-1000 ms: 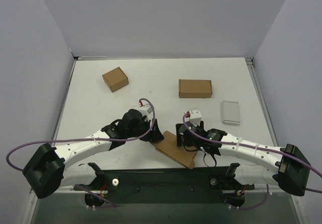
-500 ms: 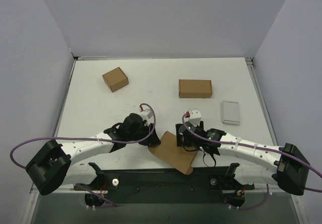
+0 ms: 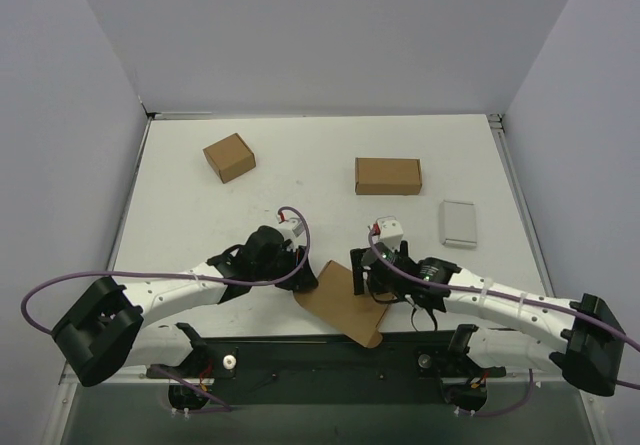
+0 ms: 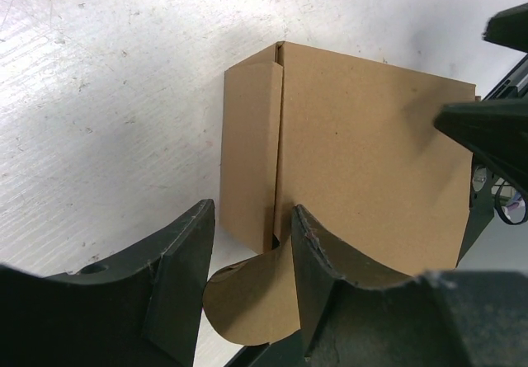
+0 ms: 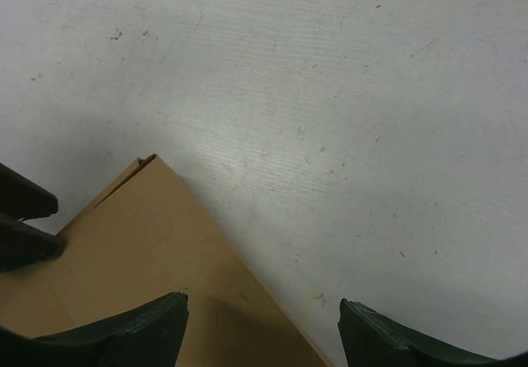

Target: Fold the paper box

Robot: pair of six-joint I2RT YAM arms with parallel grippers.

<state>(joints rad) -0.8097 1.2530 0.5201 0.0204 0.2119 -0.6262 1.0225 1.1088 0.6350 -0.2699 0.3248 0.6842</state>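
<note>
- Eyes on the paper box (image 3: pixel 345 305): lies at the near edge of the table (image 3: pixel 300 190), about mid-width, turned askew, broad brown panel facing up, nearest corner poking just past that near edge.
- Close in from the left wrist: a narrow side strip (image 4: pixel 250 152) folded up beside the broad panel with a sharp crease between the two, and a rounded flap (image 4: pixel 247 305) sticking out at the strip's near end.
- Now the left gripper (image 4: pixel 252 218), low over the table's near edge, left of the middle: straddles that strip with fingers (image 4: pixel 181 260) partly apart, one outside the strip, the other over the broad panel.
- Cannot tell whether pinching the card or merely set around it.
- Across to the right gripper (image 5: pixel 262 305), right of the table's middle and also at the near edge: jaws wide apart, bare white table showing in the gap, box edge running between the fingertips.
- Facing each other across the box, those two.
- Farther up the table, well apart from the action: a squarish brown carton (image 3: pixel 229 157) toward the far left, an oblong brown carton (image 3: pixel 388 175) closed up just right of centre, and a flat pale grey case (image 3: pixel 459 222) nearer the right edge.
- Scuffed and speckled, that white tabletop, in both wrist views.
</note>
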